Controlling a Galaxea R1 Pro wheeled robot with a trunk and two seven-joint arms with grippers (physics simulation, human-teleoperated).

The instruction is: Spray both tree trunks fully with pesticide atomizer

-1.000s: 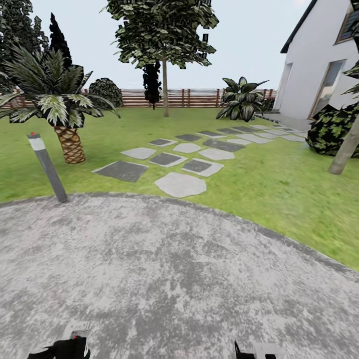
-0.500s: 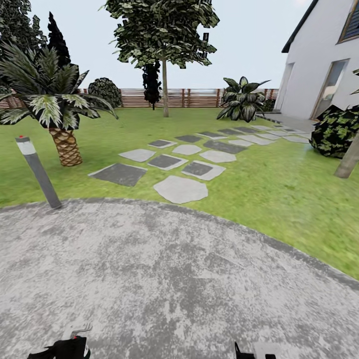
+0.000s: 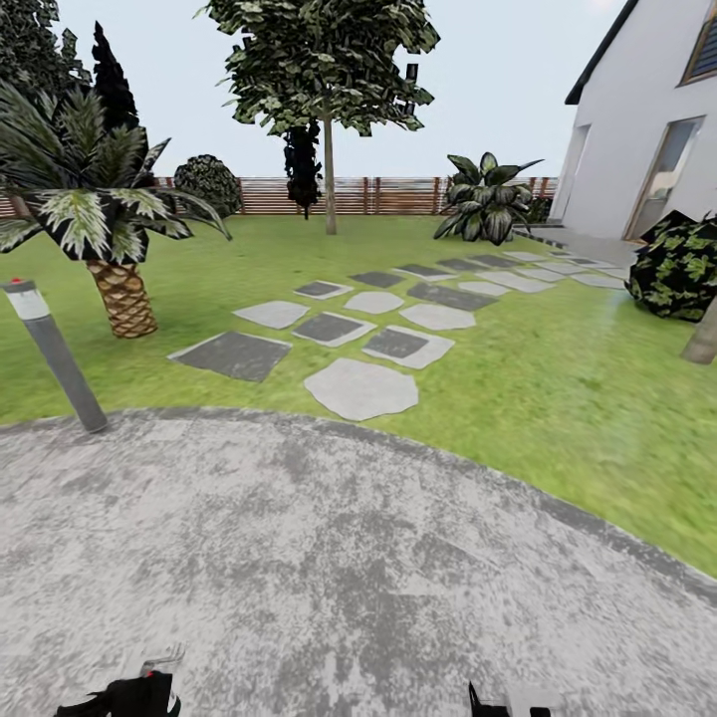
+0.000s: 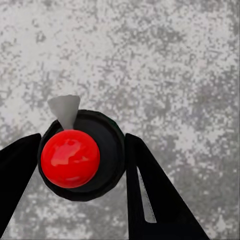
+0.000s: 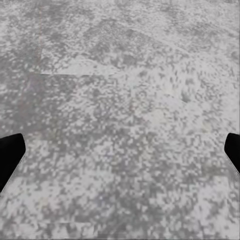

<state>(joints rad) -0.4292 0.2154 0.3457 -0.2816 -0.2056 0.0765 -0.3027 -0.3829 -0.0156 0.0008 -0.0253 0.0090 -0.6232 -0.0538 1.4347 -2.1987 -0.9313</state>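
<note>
The left pincer (image 4: 82,165) had the pesticide atomizer (image 4: 80,155) clamped between its two black fingers (image 4: 145,185), red cap up and the pale nozzle poking out over the floor (image 4: 165,60), so the pick-up looked done and the robot was judged to be in the carrying stage, heading for the trees. In the head view the same left pincer (image 3: 139,692) sat at about seven o'clock with a dot of red showing, and the right pincer (image 3: 498,702) peeked in at five o'clock; in its own wrist view the right pincer (image 5: 120,150) hung spread wide and empty above the concrete. Ahead, the rounded edge of the floor (image 3: 349,558) met the lawn of the garden (image 3: 558,398), stepping slabs (image 3: 360,386) ran off toward one o'clock, and a leaning bollard (image 3: 55,356) stood at ten o'clock beside a short palm (image 3: 110,239). One tall tree (image 3: 329,110) rose at twelve o'clock before the fence (image 3: 398,195), and a mottled tree trunk (image 3: 703,339) cut the frame at three o'clock, just beside a dark shrub (image 3: 682,269). The next move called for rolling near a trunk, then aiming the nozzle at it.
</note>
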